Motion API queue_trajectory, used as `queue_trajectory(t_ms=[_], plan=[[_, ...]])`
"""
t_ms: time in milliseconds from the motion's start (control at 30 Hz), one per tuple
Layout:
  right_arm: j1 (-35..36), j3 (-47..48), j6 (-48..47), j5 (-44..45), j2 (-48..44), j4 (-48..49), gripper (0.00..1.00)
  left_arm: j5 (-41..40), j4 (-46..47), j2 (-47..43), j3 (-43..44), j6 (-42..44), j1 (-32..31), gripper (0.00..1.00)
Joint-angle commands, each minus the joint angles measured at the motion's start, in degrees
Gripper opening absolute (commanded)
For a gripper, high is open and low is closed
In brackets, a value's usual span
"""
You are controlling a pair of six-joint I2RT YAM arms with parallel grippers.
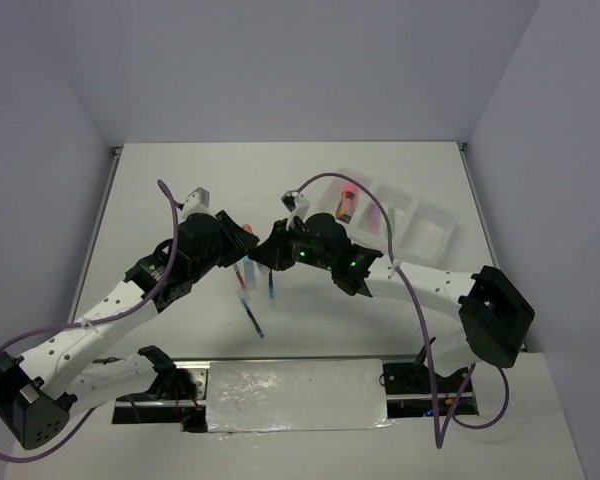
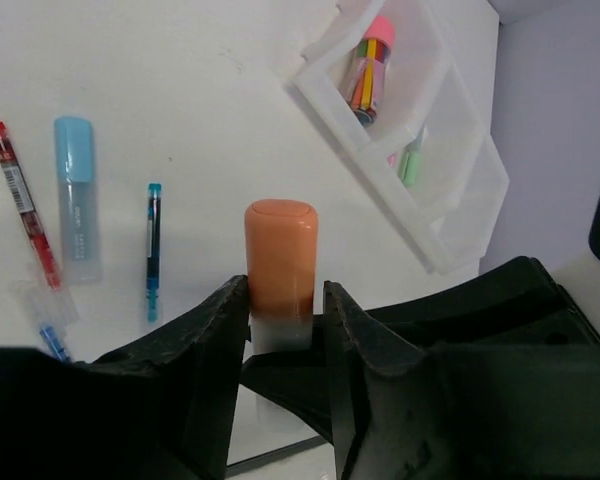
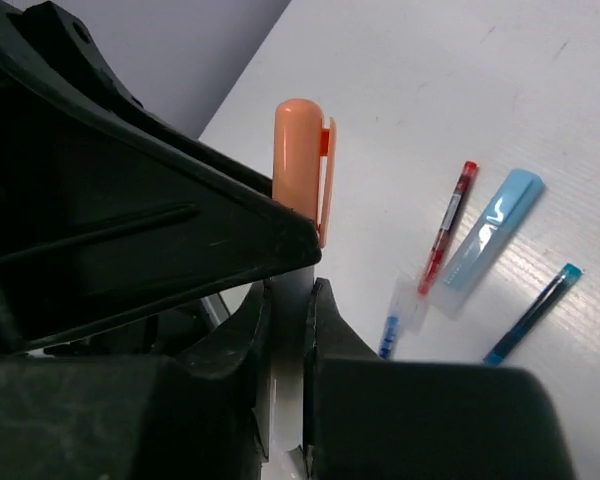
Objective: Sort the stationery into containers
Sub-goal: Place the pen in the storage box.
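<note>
Orange marker (image 2: 280,255) between both converging grippers (image 1: 263,246)

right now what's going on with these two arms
A handover, it seems: the left gripper is opening while the right gripper grips the orange marker, held above the table. The red pen, light-blue marker and blue pen lie unsorted on the table. The tray already holds the pink-capped cylinder and a green marker.
</note>
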Motion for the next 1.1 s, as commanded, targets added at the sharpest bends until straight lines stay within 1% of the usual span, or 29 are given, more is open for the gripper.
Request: queue_trajectory(t_ms=[0, 33, 67, 133, 167, 200, 233, 300, 333, 367, 400, 433, 467, 500, 567, 600, 667, 700, 767, 833, 867, 900, 967, 1000, 1067], plan=[[0.5, 1.5, 1.6, -0.1, -0.4, 4.2, 0.0, -0.1, 3.6, -0.3, 3.2, 0.5, -0.3, 0.49], [0.1, 0.9, 1.4, 0.6, -1.0, 3.7, 0.0, -2.2, 2.3, -0.1, 4.0, 0.7, -0.3, 0.79], [-0.3, 0.3, 1.0, 2.1, -2.0, 2.6, 0.0, -3.7, 0.9, 0.1, 4.9, 1.5, -0.3, 0.99], [-2.3, -0.3, 0.0, 9.4, -4.9, -4.2, 0.0, -7.1, -3.4, 2.1, 9.3, 2.9, -0.3, 0.99], [-3.6, -0.6, 0.6, 13.6, -6.2, -7.4, 0.0, -12.0, -10.0, 2.9, 11.1, 3.1, -0.3, 0.99], [-5.4, -2.1, 1.3, 16.9, -7.6, -13.2, 0.0, -14.0, -12.2, 3.5, 12.4, 3.5, -0.3, 0.99], [-9.6, -3.1, 3.0, 22.6, -10.5, -16.1, 0.0, -16.0, -14.1, 4.4, 13.8, 3.9, -0.2, 0.99], [-14.8, -5.6, 4.3, 27.3, -12.9, -23.3, 0.0, -19.6, -15.8, 5.0, 13.3, 6.0, -0.2, 0.99], [-20.1, -5.9, 4.1, 29.9, -13.9, -25.6, 0.0, -19.5, -14.7, 5.4, 12.8, 7.9, -0.1, 0.99], [-22.9, -5.6, 3.3, 30.3, -13.9, -27.6, 0.0, -18.5, -13.5, 6.1, 12.7, 10.3, -0.2, 0.99], [-25.5, -5.1, 2.2, 30.3, -13.7, -29.7, 0.0, -15.7, -11.3, 7.0, 12.8, 14.9, -0.2, 0.99], [-27.4, -4.5, 1.4, 30.7, -13.3, -30.6, 0.0, -14.6, -10.7, 9.6, 13.2, 16.5, -0.1, 0.99], [-31.1, -3.3, -0.6, 30.8, -11.9, -30.9, 0.0, -13.5, -10.4, 11.1, 13.7, 19.1, -0.1, 0.99], [-33.1, -2.4, -1.8, 30.2, -10.9, -31.0, 0.0, -12.0, -10.6, 14.7, 15.3, 20.0, -0.1, 0.99], [-37.4, 1.2, -4.3, 28.0, -8.0, -31.5, 0.0, -10.7, -11.7, 18.6, 17.5, 21.6, -0.1, 0.99], [-38.4, 2.6, -5.1, 26.5, -4.8, -31.9, 0.0, -10.3, -12.3, 22.2, 19.4, 22.3, -0.2, 0.99], [-40.5, 7.0, -6.0, 26.0, -1.5, -33.0, 0.0, -9.3, -12.5, 25.2, 20.7, 23.3, -0.1, 0.99], [-40.9, 8.1, -7.0, 26.0, 1.3, -33.1, 0.03, -8.7, -12.0, 27.8, 21.3, 23.5, -0.1, 0.99], [-41.9, 11.5, -7.7, 25.4, 3.9, -33.5, 0.09, -7.9, -10.9, 29.8, 21.8, 23.7, -0.1, 0.99], [-42.5, 14.1, -8.9, 24.0, 7.2, -34.8, 0.24, -7.9, -10.3, 31.9, 21.9, 23.3, -0.2, 0.99], [-42.6, 16.5, -9.1, 24.1, 8.3, -36.3, 0.41, -7.9, -9.6, 32.4, 21.9, 23.1, -0.1, 0.99], [-42.6, 17.4, -9.1, 24.5, 9.1, -37.0, 0.64, -8.3, -9.7, 33.5, 22.2, 22.9, -0.1, 0.99], [-42.6, 19.4, -9.4, 24.8, 10.2, -38.1, 0.7, -9.0, -10.5, 35.2, 22.9, 22.9, 0.0, 0.99], [-42.6, 19.4, -9.5, 24.7, 10.0, -38.2, 0.78, -9.3, -10.7, 36.7, 23.9, 22.8, 0.1, 0.99], [-42.6, 19.3, -9.5, 24.3, 8.6, -38.3, 0.79, -9.1, -10.5, 38.3, 24.3, 23.1, 0.2, 0.99]])
